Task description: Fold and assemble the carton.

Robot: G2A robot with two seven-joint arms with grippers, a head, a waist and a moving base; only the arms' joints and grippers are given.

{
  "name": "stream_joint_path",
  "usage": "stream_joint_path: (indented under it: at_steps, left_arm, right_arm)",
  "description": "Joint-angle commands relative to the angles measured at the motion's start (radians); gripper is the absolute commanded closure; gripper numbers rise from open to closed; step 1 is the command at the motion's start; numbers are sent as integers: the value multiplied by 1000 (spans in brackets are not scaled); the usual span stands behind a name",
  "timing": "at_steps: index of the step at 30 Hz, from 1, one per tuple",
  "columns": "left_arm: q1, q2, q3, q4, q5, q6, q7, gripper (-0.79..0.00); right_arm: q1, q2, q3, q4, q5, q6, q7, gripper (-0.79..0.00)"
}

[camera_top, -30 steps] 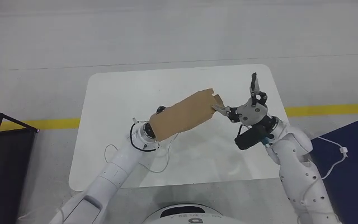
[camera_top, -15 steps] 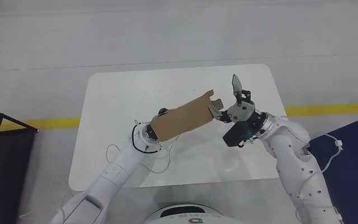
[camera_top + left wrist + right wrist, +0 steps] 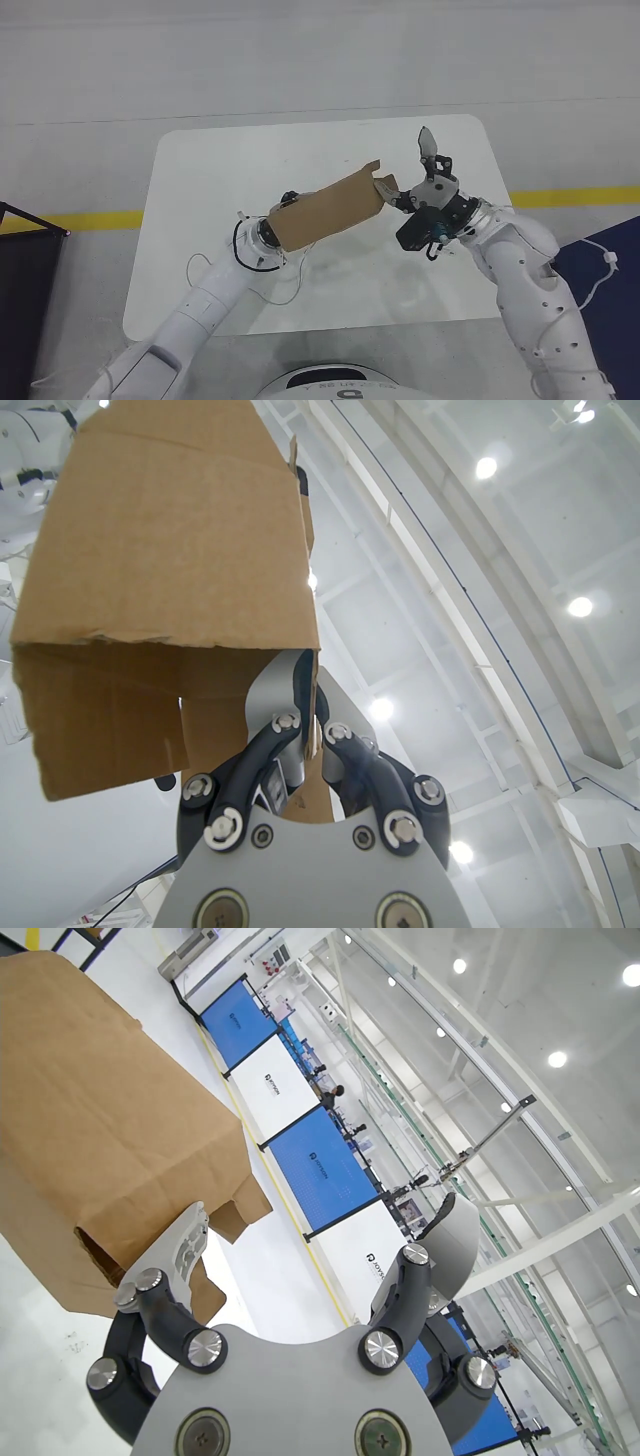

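Observation:
A brown carton point(image 3: 325, 208), folded open into a tube, hangs tilted above the white table point(image 3: 200, 190). My left gripper point(image 3: 271, 231) is shut on the carton's wall at its near-left end, and the fingers point(image 3: 300, 700) pinch the cardboard edge. The carton point(image 3: 165, 550) rises away from that grip. My right gripper point(image 3: 404, 163) stands open at the carton's far-right end. One finger point(image 3: 187, 1238) touches the small end flap of the carton point(image 3: 100, 1118). The other finger point(image 3: 450, 1228) is spread wide, in free air.
White cables point(image 3: 245, 262) loop at the left wrist over the table. A yellow floor line point(image 3: 90, 220) runs under the table, and a black frame point(image 3: 25, 222) stands on the floor at the left. Bare tabletop lies in front of and behind the carton.
My right gripper has moved left and turned, bringing its near finger against the carton's end flap. The carton's right end has stayed nearly where it was, and the left grip holds.

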Motion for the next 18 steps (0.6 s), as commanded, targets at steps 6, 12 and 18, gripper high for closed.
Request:
stream_joint_path:
  at_steps: [6, 12, 18]
  left_arm:
    - [-4, 4, -16, 17, 0, -36, -36, 0]
    - [-9, 2, -19, 21, 2, -47, -47, 0]
    - [-15, -2, -15, 23, 5, -54, -54, 0]
  right_arm:
    - [-24, 12, 4, -26, -32, -61, -71, -785]
    - [-57, 22, -3, -53, -66, -82, -120, -785]
    - [-75, 30, -6, -69, -59, -94, -174, -785]
